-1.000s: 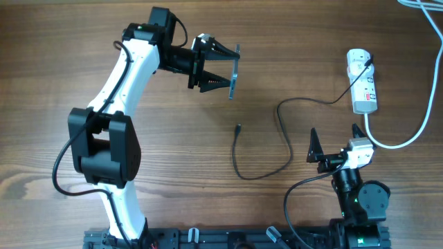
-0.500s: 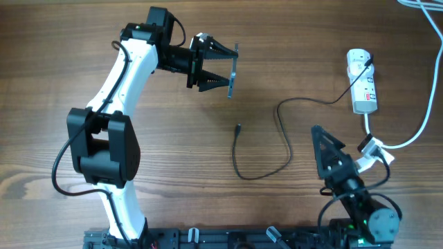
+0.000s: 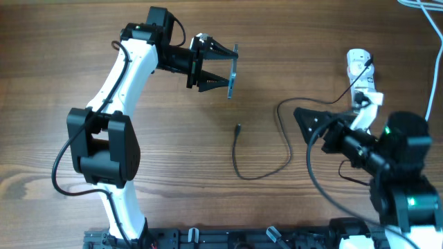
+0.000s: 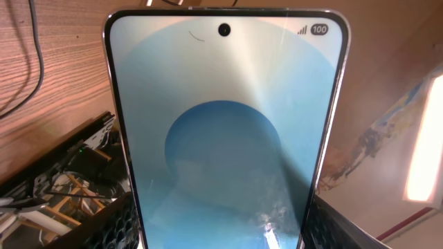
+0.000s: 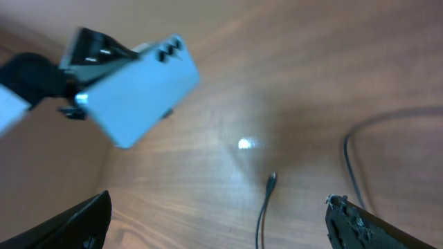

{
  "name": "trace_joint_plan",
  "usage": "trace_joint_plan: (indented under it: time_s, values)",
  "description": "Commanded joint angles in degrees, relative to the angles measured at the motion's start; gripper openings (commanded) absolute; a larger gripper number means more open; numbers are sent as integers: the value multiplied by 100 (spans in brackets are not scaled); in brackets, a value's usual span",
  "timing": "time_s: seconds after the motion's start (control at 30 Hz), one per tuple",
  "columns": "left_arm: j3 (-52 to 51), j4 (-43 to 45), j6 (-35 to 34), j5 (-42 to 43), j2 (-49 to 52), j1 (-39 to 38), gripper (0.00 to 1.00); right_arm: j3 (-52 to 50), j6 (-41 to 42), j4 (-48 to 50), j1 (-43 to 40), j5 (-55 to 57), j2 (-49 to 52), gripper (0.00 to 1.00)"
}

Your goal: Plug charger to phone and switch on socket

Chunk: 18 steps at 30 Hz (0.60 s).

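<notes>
My left gripper [image 3: 220, 66] is shut on the phone [image 3: 234, 69] and holds it edge-on above the table at the back. The phone's lit blue screen [image 4: 225, 138] fills the left wrist view between the fingers. The right wrist view shows its pale back [image 5: 138, 90]. The charger cable [image 3: 284, 149] runs from the socket [image 3: 357, 61] in a loop to its plug tip [image 3: 238, 128], which lies free on the table. The tip also shows in the right wrist view [image 5: 271, 181]. My right gripper [image 3: 304, 124] is open and empty, right of the tip, partly covering the socket.
A thick white cable [image 3: 435, 76] runs from the socket along the right edge of the wooden table [image 3: 173, 173]. The arm bases and a black rail [image 3: 228, 238] line the front edge.
My right arm has risen from the front right and swung back and left, its gripper now pointing left over the cable loop. The left arm and phone have not moved.
</notes>
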Motion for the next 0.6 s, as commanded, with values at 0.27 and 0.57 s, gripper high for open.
trace_joint_plan:
  time_s: [0.27, 0.57]
  values:
    - [94, 17, -20, 122, -214, 44, 66, 1963, -1432, -2013, 24, 1237, 957, 99]
    - [94, 282, -855, -645, -214, 44, 66, 4074, -1633, -3359, 33, -1069, 2190, 100]
